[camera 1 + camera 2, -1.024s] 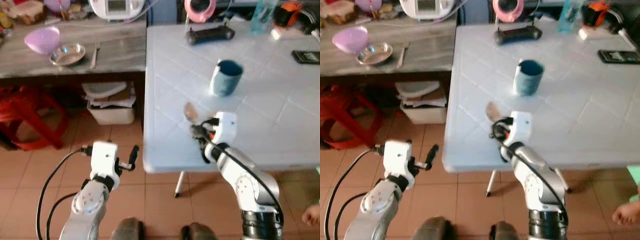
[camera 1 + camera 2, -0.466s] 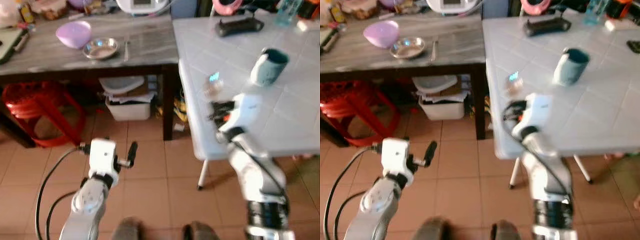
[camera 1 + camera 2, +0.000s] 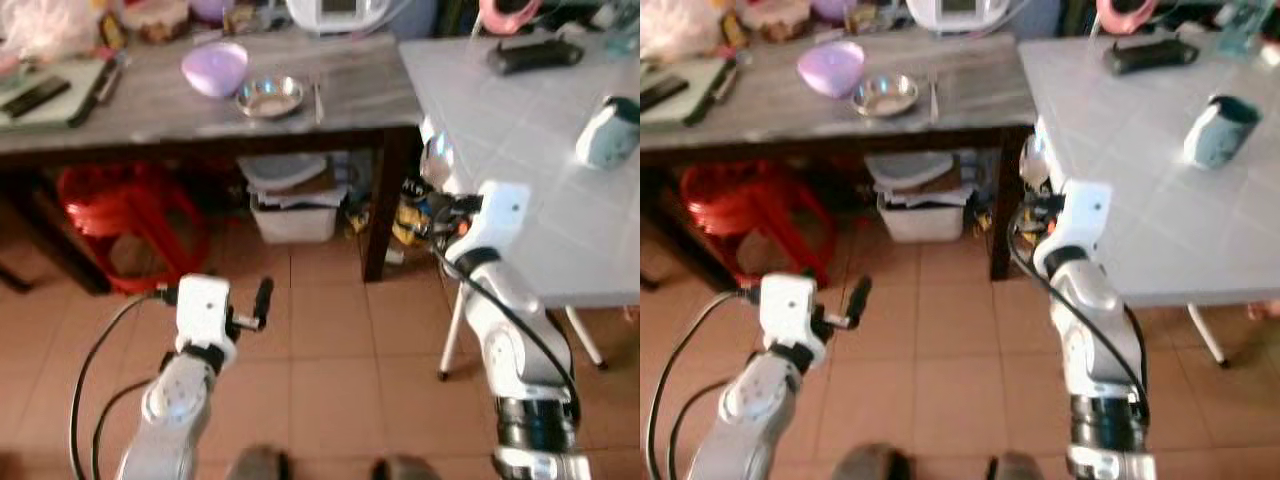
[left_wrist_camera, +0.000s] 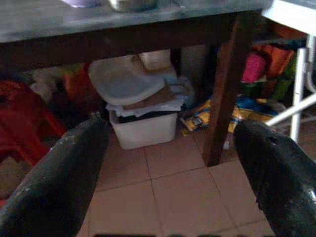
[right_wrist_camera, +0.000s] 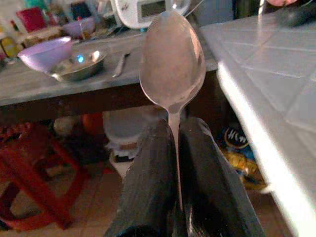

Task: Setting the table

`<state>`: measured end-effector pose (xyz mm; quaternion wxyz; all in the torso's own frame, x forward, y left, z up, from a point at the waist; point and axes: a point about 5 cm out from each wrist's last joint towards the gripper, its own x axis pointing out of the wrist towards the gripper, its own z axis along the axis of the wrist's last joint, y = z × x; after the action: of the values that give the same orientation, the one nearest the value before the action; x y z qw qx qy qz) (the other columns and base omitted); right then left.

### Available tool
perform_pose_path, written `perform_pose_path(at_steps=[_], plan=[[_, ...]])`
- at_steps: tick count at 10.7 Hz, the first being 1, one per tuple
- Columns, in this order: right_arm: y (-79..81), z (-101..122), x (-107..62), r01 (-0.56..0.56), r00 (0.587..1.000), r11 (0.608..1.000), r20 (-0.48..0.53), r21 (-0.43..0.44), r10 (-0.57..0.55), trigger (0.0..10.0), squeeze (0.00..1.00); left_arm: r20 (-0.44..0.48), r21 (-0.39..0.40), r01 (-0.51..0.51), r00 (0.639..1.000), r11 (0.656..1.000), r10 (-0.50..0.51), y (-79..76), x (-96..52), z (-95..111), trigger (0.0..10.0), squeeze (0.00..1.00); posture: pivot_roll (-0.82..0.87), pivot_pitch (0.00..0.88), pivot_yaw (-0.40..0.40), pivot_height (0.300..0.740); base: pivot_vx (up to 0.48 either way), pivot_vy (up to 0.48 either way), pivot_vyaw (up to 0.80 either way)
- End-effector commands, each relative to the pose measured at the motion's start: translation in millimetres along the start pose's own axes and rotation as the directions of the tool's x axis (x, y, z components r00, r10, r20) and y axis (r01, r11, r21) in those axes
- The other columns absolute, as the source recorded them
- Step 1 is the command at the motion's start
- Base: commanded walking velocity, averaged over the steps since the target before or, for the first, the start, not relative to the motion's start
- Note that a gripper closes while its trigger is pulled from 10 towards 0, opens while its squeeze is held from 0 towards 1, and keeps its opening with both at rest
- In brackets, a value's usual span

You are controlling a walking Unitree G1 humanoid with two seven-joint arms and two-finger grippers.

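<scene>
The spoon [image 5: 172,59] is held by its thin handle between the closed jaws of the right gripper [image 5: 175,148], its long axis running straight out from the jaws, bowl outermost. Beyond the bowl and to one side lies the corner of the white desk [image 3: 520,120], where the blue mug [image 3: 607,132] stands well apart; this arm is much the nearer to that surface. To the other side stands the grey desk [image 3: 770,105], carrying a purple bowl [image 3: 830,66], a steel dish [image 3: 885,94] and a fork [image 3: 933,95]. The left gripper [image 4: 168,173] is held at about table-top height over the tiled floor, jaws spread wide and empty. The grip on the handle is seen plainly in the right wrist view; the head views show the mug's place.
</scene>
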<state>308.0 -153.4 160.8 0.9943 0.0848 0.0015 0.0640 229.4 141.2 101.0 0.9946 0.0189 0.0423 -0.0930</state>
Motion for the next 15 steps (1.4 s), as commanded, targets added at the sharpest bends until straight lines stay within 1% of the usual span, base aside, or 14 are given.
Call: perform_pose_path(at_steps=[1,6,7,15], plan=[[7.3,4.9,1.3,-0.032,0.999,0.999,0.023,-0.014,0.032,0.0,0.00,0.006,0.003,-0.011,1.000,1.000,0.011,2.0,-0.8,1.3,10.0,0.00,0.02,0.101,0.042,0.740,0.480,0.000,0.00],[6.9,2.1,2.1,-0.032,0.999,0.999,0.021,-0.022,0.032,0.0,0.00,0.009,0.006,-0.009,1.000,1.000,0.009,0.4,-0.4,1.1,10.0,0.00,0.02,0.093,0.039,0.740,0.464,0.000,0.00],[8.0,3.2,4.5,-0.037,0.999,0.999,0.024,-0.023,0.038,10.0,0.00,0.013,0.008,-0.019,1.000,1.000,0.019,3.1,1.6,2.1,10.0,0.00,0.02,0.091,0.041,0.740,0.472,0.000,0.00],[8.2,3.8,4.9,-0.039,0.999,0.999,0.026,-0.023,0.039,10.0,0.00,0.015,0.008,-0.021,1.000,1.000,0.021,3.5,2.1,2.8,10.0,0.00,0.02,0.091,0.041,0.740,0.480,0.000,0.00]])
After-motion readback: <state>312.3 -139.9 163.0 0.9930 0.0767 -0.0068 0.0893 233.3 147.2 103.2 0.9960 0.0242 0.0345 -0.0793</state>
